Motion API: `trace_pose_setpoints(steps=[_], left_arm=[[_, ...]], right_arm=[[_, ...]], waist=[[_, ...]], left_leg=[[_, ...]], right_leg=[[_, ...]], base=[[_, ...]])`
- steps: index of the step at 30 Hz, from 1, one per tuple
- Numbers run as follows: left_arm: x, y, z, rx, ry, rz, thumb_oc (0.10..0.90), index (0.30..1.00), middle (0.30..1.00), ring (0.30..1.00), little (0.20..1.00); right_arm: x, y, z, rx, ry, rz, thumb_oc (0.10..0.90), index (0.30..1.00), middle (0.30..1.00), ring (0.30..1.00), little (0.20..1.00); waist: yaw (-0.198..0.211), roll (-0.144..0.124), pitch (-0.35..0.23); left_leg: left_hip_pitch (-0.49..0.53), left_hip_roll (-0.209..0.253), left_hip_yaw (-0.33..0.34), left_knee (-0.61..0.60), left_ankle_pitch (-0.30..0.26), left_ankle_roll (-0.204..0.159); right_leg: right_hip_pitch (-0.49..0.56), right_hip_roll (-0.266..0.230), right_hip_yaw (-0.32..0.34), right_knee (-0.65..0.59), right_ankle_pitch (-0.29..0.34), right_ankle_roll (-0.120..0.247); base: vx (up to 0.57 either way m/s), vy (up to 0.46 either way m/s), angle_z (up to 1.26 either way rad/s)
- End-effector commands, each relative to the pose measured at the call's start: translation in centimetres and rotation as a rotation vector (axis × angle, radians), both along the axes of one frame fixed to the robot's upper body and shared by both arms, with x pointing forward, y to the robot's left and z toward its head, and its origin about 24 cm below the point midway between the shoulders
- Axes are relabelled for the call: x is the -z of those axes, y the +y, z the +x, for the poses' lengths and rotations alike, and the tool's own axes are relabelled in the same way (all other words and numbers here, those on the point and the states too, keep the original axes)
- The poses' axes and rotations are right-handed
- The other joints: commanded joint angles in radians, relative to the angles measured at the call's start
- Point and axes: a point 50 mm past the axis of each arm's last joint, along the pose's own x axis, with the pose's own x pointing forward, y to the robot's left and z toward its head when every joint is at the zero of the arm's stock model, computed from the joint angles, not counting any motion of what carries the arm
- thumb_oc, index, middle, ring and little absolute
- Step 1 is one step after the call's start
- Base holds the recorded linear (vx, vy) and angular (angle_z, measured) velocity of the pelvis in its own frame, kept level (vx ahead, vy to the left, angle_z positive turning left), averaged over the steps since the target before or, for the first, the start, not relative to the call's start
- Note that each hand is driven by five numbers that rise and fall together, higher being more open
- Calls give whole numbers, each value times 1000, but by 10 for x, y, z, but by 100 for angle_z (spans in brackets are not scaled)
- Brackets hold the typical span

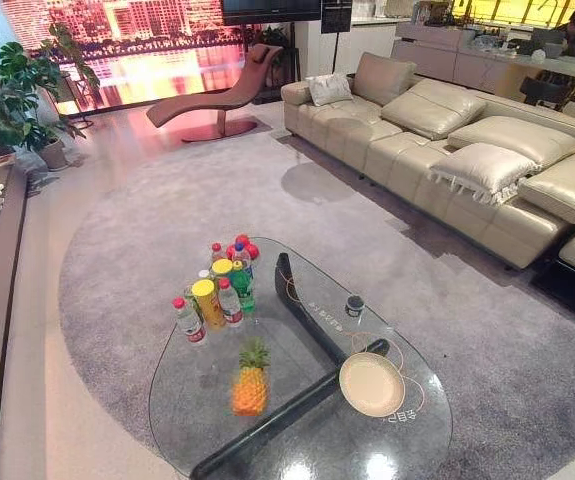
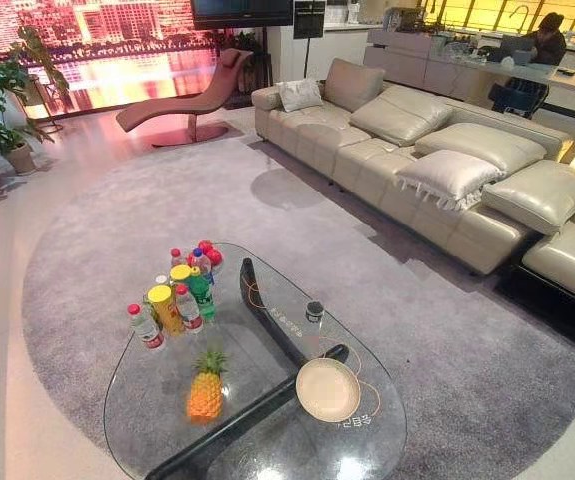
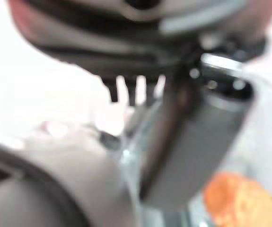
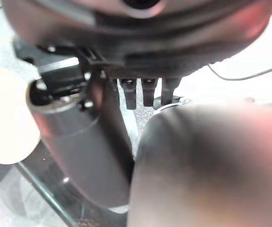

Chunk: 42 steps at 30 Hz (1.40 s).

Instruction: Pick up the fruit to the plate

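- Left hand [image 3: 126, 52]: hanging clear of the bench [image 1: 179, 392]. Its fingers look straight and slack, with nothing in them. The view along it is soft, so that is my reading rather than a clean sighting.
- Orange fruit skin shows just past that hand.
- Bottles [image 1: 217, 295]: a tight cluster at the pineapple's 11 o'clock, apart from it. I should keep my wrist off them.
- Pineapple [image 1: 250, 385]: the task's fruit. It sits on the glass with its crown toward 12 o'clock, untouched and not yet lifted.
- Step in hand, as I judge it: the approach, with the grasp not begun.
- Next move calls for the left hand to come in and wrap the pineapple's body below the crown. Then a lift and a carry toward 3 o'clock.
- Plate [image 1: 371, 384]: bare, at the pineapple's 3 o'clock, near it but apart. A small dark cup [image 1: 355, 305] stands at the plate's 12 o'clock.
- Right hand [image 4: 140, 38]: its fingers [image 4: 147, 92] hang straight in a row, spread loose and holding nothing. The plate's pale rim shows beside it.
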Motion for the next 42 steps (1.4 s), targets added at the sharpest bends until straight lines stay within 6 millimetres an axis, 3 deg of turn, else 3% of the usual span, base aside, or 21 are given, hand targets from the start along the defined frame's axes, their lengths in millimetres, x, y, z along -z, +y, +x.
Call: trace_pose_setpoints(steps=[1, 13, 33, 42], left_arm=[[-4, -4, 34, 39, -96, 9, 800, 900, 900, 900, 900], [-4, -6, 34, 63, -96, -6, 800, 900, 900, 900, 900], [-10, 9, 39, 18, -139, 151, 800, 900, 900, 900, 900], [-22, 17, 64, 92, -226, 288, 800, 900, 900, 900, 900]], right_arm=[[3, 10, -6, -47, 60, 10, 800, 900, 900, 900, 900], [2, 9, -5, -38, 59, 25, 800, 900, 900, 900, 900], [2, 4, -11, -40, 81, 9, 800, 900, 900, 900, 900], [-1, -2, 5, -58, 33, -12, 800, 900, 900, 900, 900]], waist=[[31, -27, 46], [38, -25, 51], [47, -29, 74], [46, -17, 126]], left_leg=[[55, -34, -11, 0, -43, 18], [56, -35, -22, 0, -41, 17], [48, -35, -29, 0, -37, 15], [10, -30, -16, 4, -22, 12]], right_leg=[[-49, -15, -17, 4, 105, 6], [-45, -16, -24, 6, 102, 6], [-51, -19, -34, 8, 104, 10], [-95, -34, -49, 19, 115, 14]], base=[[-64, 158, -4], [0, 0, 0], [0, 0, 0], [-29, 9, -1]])
